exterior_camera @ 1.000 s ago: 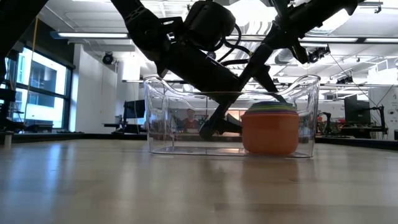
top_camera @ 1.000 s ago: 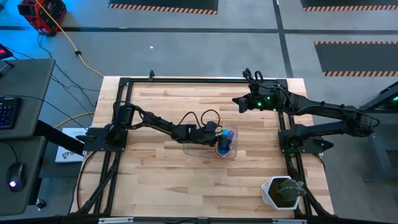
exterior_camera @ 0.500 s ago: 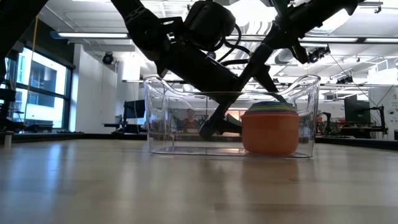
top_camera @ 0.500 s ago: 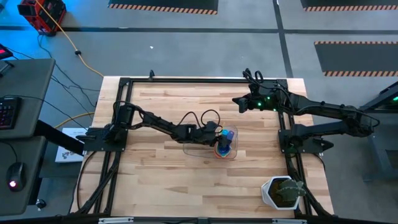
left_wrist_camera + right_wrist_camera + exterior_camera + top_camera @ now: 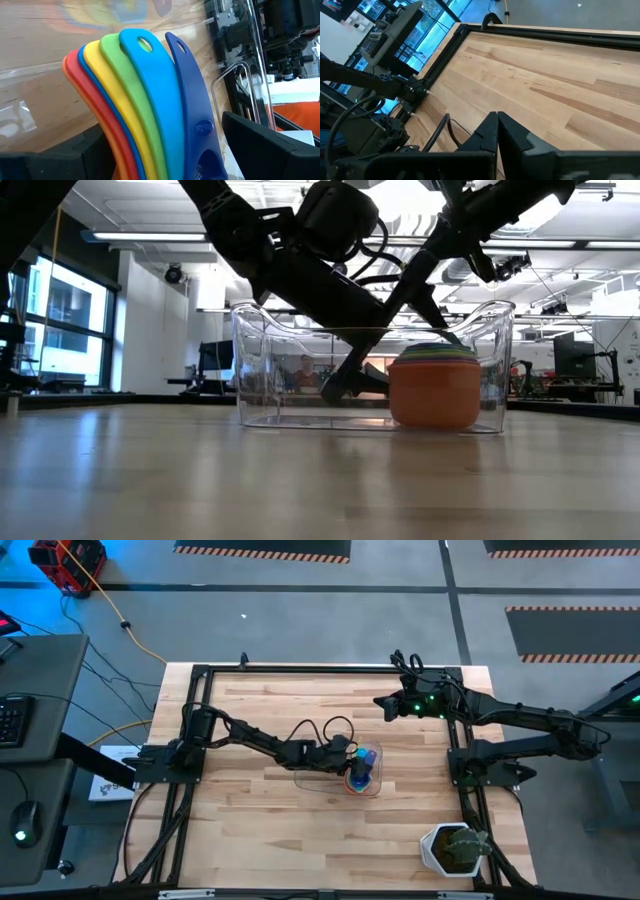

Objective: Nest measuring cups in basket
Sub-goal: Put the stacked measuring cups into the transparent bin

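Note:
The measuring cups (image 5: 360, 778) sit nested in one stack at the right end of the clear basket (image 5: 310, 780), the orange cup outermost in the low view (image 5: 435, 390). Their handles (image 5: 150, 100) fan out: orange, red, blue, yellow, green, light blue, dark blue. My left gripper (image 5: 348, 755) reaches down into the basket (image 5: 260, 370) and is open, one finger on each side of the fanned handles (image 5: 160, 127). My right gripper (image 5: 380, 703) hangs shut (image 5: 497, 122) above the table's far right part, away from the basket. My left gripper has one finger (image 5: 85, 150) right beside the orange handle (image 5: 75, 75) and the other finger (image 5: 260, 145) standing off from the dark blue handle (image 5: 192, 90). Whether either finger touches the stack, I cannot tell.
A white pot with a green plant (image 5: 455, 848) stands at the table's near right corner. A dark cable loop (image 5: 325, 728) arches over the left wrist. Bare wood lies left of and in front of the basket. A black frame rims the table.

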Controlling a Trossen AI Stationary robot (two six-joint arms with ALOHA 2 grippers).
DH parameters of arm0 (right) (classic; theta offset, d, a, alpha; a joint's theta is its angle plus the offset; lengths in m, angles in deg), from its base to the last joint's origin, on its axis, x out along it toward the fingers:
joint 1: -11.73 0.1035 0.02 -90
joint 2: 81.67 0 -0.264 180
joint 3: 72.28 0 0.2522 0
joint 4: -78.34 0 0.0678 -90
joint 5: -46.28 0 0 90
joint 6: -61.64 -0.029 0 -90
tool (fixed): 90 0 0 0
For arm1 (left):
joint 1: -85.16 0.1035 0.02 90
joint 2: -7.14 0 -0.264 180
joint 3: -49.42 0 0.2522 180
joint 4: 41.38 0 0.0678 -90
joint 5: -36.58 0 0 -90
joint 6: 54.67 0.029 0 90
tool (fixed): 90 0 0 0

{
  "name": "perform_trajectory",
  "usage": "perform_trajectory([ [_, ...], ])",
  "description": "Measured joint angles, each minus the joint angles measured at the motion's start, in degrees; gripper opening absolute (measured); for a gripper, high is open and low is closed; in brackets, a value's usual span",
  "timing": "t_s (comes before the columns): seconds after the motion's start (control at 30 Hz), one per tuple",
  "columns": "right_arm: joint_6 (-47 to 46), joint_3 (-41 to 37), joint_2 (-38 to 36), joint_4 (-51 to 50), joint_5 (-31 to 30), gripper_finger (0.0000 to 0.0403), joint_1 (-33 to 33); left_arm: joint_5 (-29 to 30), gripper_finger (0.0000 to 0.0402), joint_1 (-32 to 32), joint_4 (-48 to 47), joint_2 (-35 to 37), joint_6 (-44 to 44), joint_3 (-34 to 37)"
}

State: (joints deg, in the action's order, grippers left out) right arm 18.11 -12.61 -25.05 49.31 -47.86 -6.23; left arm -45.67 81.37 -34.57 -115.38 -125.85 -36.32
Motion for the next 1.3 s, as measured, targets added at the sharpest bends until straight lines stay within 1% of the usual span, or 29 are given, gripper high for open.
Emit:
perform_trajectory([
  [0.33,0.02,0.00,0.00,0.02,0.00,0.0000,-0.01,-0.37,0.0322,0.02,0.23,0.00,-0.11,0.00],
  [0.73,0.02,0.00,-0.02,0.02,0.00,0.0000,-0.02,-7.48,0.0322,1.37,-0.66,0.00,-0.58,-0.02],
  [1.07,0.02,0.00,0.00,0.00,0.00,0.0000,0.00,-9.05,0.0321,2.33,-2.16,0.00,-1.70,-0.07],
  [1.3,0.03,-0.02,-0.02,0.02,-0.23,0.0000,-0.01,-9.16,0.0321,3.04,-3.91,1.81,-1.45,0.08],
])
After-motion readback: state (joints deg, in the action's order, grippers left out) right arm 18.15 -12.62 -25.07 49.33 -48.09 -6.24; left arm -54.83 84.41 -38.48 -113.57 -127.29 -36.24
